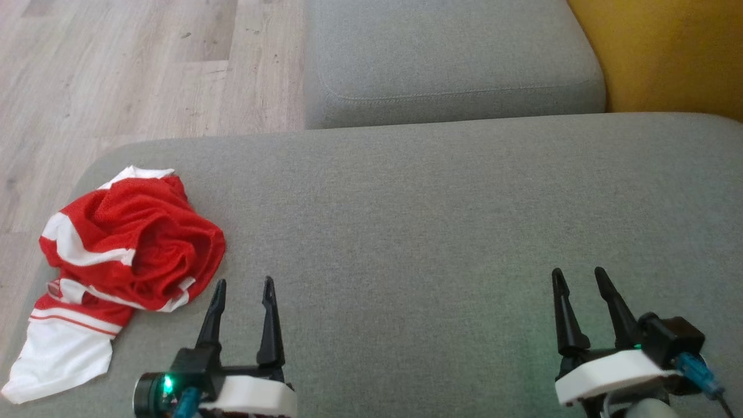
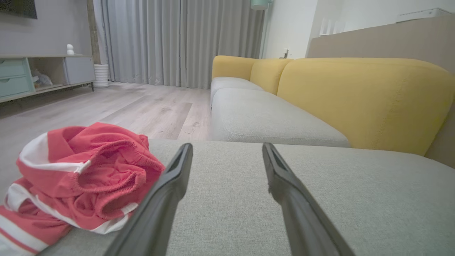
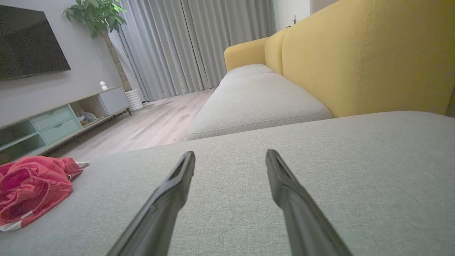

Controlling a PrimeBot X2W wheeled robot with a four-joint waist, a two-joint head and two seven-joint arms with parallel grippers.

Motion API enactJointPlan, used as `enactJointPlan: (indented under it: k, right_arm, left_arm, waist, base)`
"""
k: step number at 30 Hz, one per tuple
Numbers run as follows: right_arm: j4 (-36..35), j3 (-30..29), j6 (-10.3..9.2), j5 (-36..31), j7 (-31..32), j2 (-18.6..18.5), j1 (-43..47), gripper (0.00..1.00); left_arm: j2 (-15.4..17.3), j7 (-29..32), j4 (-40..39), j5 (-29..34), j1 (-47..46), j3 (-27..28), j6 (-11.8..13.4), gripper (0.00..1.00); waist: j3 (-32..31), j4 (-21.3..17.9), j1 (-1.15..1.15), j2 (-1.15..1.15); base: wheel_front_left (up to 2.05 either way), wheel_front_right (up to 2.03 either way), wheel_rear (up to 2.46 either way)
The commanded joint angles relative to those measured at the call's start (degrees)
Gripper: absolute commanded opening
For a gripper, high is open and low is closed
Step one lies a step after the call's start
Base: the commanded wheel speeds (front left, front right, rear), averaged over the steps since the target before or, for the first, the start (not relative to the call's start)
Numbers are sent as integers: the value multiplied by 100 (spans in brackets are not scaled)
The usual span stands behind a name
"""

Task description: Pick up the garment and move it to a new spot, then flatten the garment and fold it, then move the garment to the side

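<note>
I look down on a broad grey seat cushion (image 1: 441, 232). Just beyond it lies a second grey cushion (image 1: 453, 58), and along the right of the second cushion rises the sofa's mustard-yellow backrest (image 3: 373, 57). Left of it stretches a pale wood-plank floor (image 1: 116, 69). Across that floor from the cushion, a low cabinet (image 3: 53, 121) with pale green drawers stands under a dark television (image 3: 28, 39) on a grey wall. Far beyond the cushion hang long grey curtains (image 2: 177, 39), and a leafy potted plant (image 3: 96, 14) stands to its far left. The light is soft and even.
</note>
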Motion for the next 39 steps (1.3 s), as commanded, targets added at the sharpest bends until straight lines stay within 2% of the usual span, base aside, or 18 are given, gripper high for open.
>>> enactJointPlan:
  k: [1,17,32,39]
  right_arm:
    - [-208,135,-4,-256,-105,-50,-162,100]
    - [-280,265,-4,-1442,-376,-56,-142,100]
    - [-301,232,-4,-1443,-380,-57,-143,100]
    - [-329,239,-4,-1448,-380,-56,-139,100]
  left_arm:
    - [45,-88,-228,236,-183,62,53,100]
    - [19,-360,-173,1359,-168,-114,237,100]
    - [-19,-364,-82,1383,-187,-46,188,100]
    - [-42,-364,2,1340,-194,60,267,100]
  waist:
    - [1,-5,0,0]
    - [-38,-63,0,0]
    - [-20,-8,0,0]
    - [67,269,0,0]
  base:
    - [0,0,0]
    - [0,0,0]
    - [0,0,0]
    - [0,0,0]
